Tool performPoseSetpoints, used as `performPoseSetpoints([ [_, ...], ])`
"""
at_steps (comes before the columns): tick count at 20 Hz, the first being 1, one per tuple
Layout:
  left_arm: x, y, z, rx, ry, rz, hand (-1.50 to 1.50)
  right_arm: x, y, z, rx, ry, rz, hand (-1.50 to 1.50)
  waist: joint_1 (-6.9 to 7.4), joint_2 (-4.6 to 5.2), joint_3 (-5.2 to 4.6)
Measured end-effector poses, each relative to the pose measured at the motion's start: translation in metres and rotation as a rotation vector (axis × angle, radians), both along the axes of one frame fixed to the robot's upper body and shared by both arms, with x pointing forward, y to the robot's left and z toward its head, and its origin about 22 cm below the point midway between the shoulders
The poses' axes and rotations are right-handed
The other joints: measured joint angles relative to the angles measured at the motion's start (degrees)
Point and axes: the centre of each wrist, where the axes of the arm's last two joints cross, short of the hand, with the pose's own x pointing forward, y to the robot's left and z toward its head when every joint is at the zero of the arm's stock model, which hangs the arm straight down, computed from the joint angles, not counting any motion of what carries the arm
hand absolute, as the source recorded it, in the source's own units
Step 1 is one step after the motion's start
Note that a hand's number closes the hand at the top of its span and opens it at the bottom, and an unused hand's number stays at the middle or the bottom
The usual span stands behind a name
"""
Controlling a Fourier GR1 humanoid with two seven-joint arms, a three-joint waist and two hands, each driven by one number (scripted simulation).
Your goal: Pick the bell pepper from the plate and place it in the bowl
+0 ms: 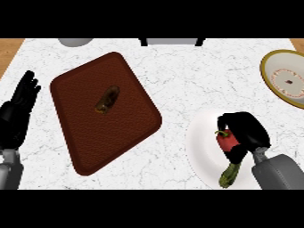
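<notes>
— Where's the bell pepper now?

— On the white plate, near the worktop's front right edge. The right hand is curled round its red body.

— Tricky to hold, I'd guess?

— Light and hollow, probably, with a smooth, slippery skin. Better to wrap the broad red part than the green stem.

— And the bowl?

— By the back right corner, well apart. The left hand rests open at the left edge.
</notes>
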Motion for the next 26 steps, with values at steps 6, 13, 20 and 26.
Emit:
performPoseSetpoints([
  [6,-0.005,0.008,-0.004,0.001,0.006,0.021,0.00,0.003,-0.072,0.066,0.048,-0.242,0.161,1.50,-1.14,-0.21,-0.05],
  [13,-0.009,0.008,0.002,-0.002,0.010,0.021,0.00,-0.004,-0.140,0.142,0.246,-0.474,0.090,1.50,-1.31,-0.26,-0.08],
  [20,0.000,-0.003,0.000,-0.004,0.003,0.002,0.00,0.012,-0.187,0.180,0.334,-0.519,-0.015,1.50,-0.05,0.12,-0.09],
  [26,0.008,-0.010,0.006,0.000,-0.006,-0.012,0.00,0.043,-0.210,0.168,0.407,-0.485,-0.054,1.50,0.76,0.36,-0.07],
])
